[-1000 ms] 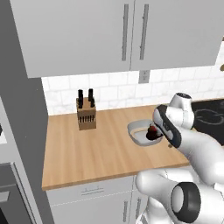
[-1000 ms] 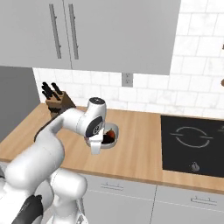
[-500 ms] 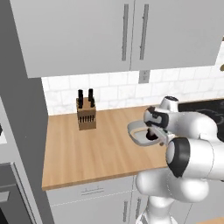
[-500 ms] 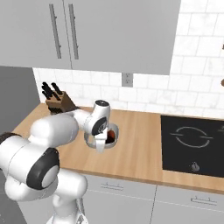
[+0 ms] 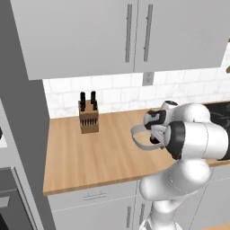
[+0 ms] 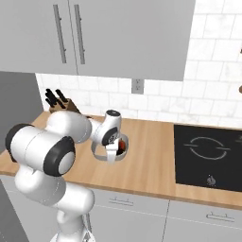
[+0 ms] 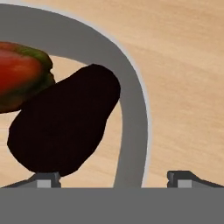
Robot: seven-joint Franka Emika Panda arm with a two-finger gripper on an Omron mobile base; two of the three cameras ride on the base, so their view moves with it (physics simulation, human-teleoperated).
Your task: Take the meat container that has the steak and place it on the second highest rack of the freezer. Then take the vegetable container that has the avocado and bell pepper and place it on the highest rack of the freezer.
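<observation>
On the wooden counter (image 5: 90, 152), the knife block (image 5: 88, 117) stands near the back edge to the left, well apart from the vegetable container (image 5: 140, 138) toward the front edge. The bell pepper (image 7: 19, 74) and avocado (image 7: 65, 127) touch inside it. The gripper (image 7: 113, 178) stands with jaws spread, straddling its rim.

avocado (image 7: 63, 127) touching bell pepper (image 7: 22, 74), bowl rim (image 7: 131, 127) between claw (image 7: 113, 178) tips

The round pale grey bowl with thick rim (image 7: 131, 109) holds a brown-black egg-shaped avocado (image 7: 63, 124) and a red bell pepper with green patches (image 7: 22, 74). The wooden worktop (image 7: 183, 78) shows tan, streaked grain.
</observation>
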